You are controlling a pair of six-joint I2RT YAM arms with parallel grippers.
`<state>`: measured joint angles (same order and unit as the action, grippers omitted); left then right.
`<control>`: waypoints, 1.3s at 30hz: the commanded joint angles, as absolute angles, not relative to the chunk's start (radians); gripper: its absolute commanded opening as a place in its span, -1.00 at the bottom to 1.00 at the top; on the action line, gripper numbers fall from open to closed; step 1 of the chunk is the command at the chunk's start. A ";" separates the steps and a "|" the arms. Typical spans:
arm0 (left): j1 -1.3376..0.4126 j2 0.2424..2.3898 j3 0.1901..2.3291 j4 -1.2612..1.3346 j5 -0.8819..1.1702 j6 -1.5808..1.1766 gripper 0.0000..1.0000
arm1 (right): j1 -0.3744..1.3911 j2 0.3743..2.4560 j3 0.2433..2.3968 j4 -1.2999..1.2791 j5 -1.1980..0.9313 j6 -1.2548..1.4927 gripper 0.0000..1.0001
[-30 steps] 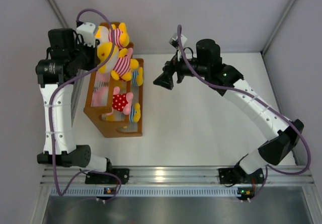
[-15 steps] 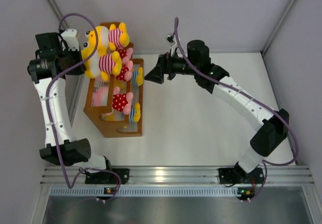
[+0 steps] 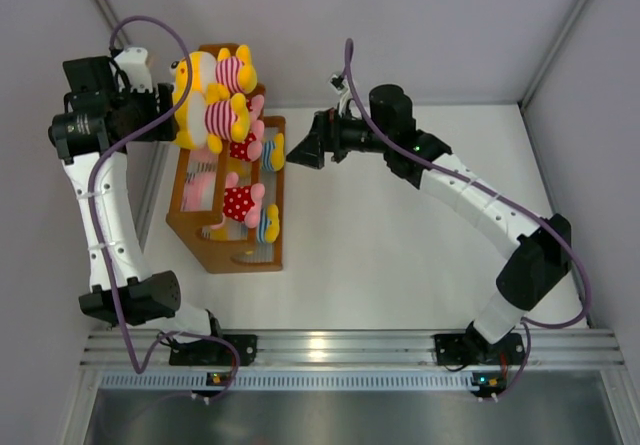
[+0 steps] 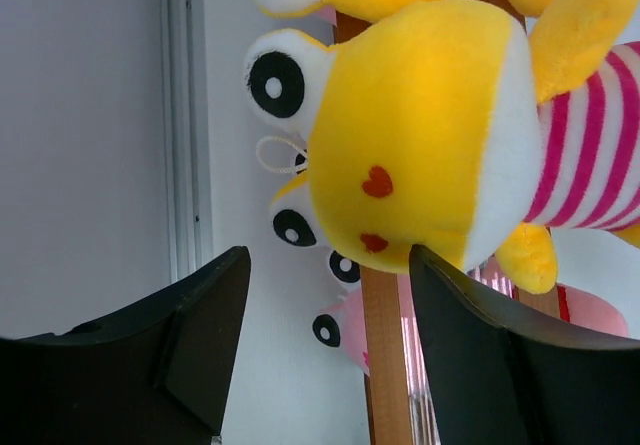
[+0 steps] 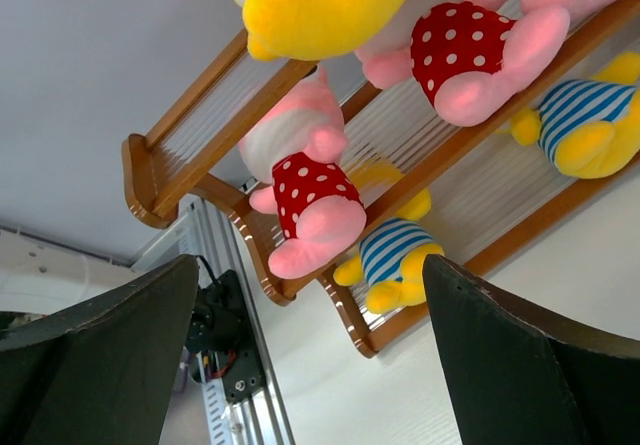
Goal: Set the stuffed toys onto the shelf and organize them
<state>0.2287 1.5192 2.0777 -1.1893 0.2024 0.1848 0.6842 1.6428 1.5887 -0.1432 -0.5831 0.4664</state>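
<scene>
The brown stepped shelf [image 3: 190, 230] stands at the table's left. On its top tier lie two yellow-headed stuffed toys in pink-and-white stripes [image 3: 212, 117] [image 3: 218, 68]. Pink red-dotted toys [image 3: 240, 203] and blue-striped toys [image 3: 268, 225] fill the lower tiers. My left gripper [image 3: 165, 122] is open just left of the nearer yellow head; in the left wrist view that head [image 4: 420, 135] sits beyond the parted fingers [image 4: 215, 315], above a shelf post [image 4: 385, 365]. My right gripper [image 3: 300, 150] hangs open to the right of the shelf, facing a red-dotted toy [image 5: 310, 195] and a blue-striped one [image 5: 395, 250].
A grey wall panel with a metal frame post [image 4: 185, 115] runs close behind the shelf's left side. The arms' aluminium mounting rail [image 3: 340, 350] lines the near edge. White tabletop [image 3: 400, 255] spreads to the right of the shelf.
My left gripper has opened beside the yellow-headed pink-striped toy on the top tier, drawing back to the left. The right gripper shifted slightly left toward the shelf.
</scene>
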 commanded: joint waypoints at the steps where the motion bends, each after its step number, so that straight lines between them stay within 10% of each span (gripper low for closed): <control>1: 0.232 1.506 2.154 -1.193 0.172 0.181 0.43 | 0.684 1.617 1.597 -0.084 -0.574 0.474 0.89; 17: 0.233 1.336 1.988 -1.177 -0.101 0.229 0.71 | 0.655 1.537 1.571 -0.348 -0.267 0.414 0.91; 39: 0.259 1.005 1.471 -0.943 -0.403 0.146 0.90 | 0.149 1.157 1.103 -0.609 0.258 0.425 0.99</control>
